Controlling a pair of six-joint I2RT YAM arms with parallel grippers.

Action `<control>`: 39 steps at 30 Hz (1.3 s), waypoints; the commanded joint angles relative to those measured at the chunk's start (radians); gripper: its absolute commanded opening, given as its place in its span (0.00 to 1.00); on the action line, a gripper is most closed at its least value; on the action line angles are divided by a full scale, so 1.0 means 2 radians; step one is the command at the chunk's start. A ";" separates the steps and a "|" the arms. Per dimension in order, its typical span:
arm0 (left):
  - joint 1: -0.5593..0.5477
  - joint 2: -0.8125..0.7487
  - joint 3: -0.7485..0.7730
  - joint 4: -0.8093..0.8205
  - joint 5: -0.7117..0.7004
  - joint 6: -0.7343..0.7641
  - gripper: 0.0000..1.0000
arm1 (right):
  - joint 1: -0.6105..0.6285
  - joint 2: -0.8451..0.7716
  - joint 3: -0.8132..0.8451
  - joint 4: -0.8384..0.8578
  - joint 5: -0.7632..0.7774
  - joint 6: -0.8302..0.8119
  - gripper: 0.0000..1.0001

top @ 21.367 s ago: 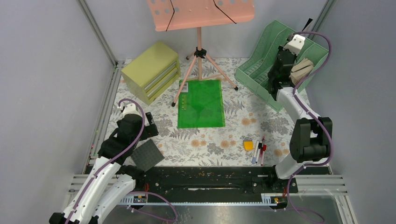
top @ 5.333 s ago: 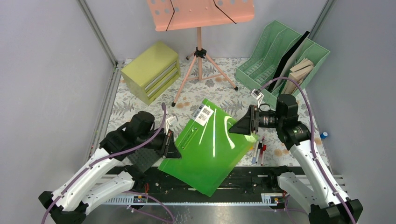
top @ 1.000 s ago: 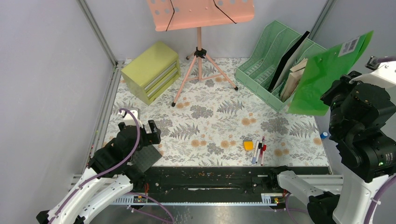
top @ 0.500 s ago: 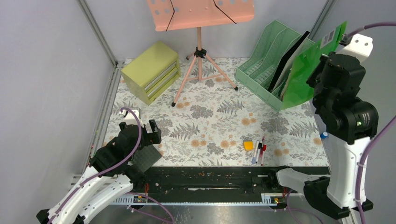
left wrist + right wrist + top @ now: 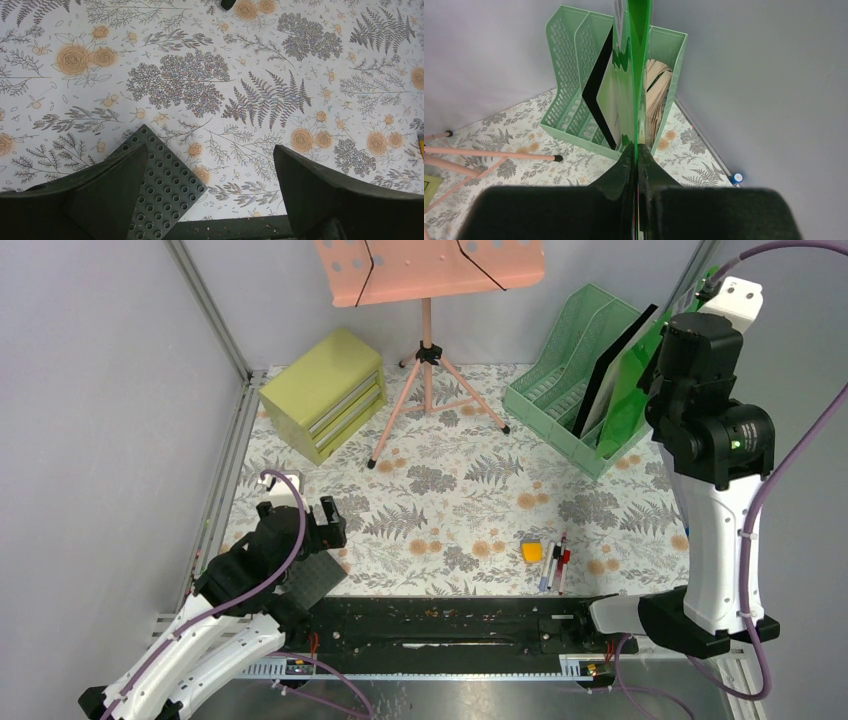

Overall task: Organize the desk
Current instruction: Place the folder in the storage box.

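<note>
The right claw (image 5: pixel 636 150) is pinched tight on the edge of a green folder (image 5: pixel 630 45). The folder stands up on its thin side. Its far end goes down into a green rack (image 5: pixel 566 75). There it sits between a black folder (image 5: pixel 596 92) and some brown papers (image 5: pixel 656 90). I can't tell which slot it is in. The rack stands at the far right corner of the counter (image 5: pixel 450 510), close to the walls. A small blue thing (image 5: pixel 736 177) lies by the right wall, near the rack.

The left claw (image 5: pixel 210 160) has its fingers wide apart, with only the counter between them. It hangs low over the near left part of the counter. A grey plate (image 5: pixel 165 190) with little bumps lies flat there, partly under the left finger.

The counter is white with ferns and orange flowers on it. It fills the space between the grey walls. A yellow box (image 5: pixel 325 390) with drawers sits at the back left. A pink stand (image 5: pixel 430 265) on three legs is at the back middle. Some pens (image 5: pixel 555 565) lie near the front right, with an orange block (image 5: pixel 532 551) just beside them.
</note>
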 commanded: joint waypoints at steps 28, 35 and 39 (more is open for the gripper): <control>0.001 0.015 0.000 0.016 -0.004 -0.003 0.99 | -0.041 0.070 -0.009 0.124 0.034 0.094 0.00; 0.001 0.011 0.000 0.013 -0.009 -0.007 0.99 | -0.042 0.093 0.013 0.127 0.020 0.093 0.00; 0.001 0.012 0.000 0.013 -0.010 -0.006 0.99 | -0.043 0.104 0.018 0.138 0.021 0.088 0.00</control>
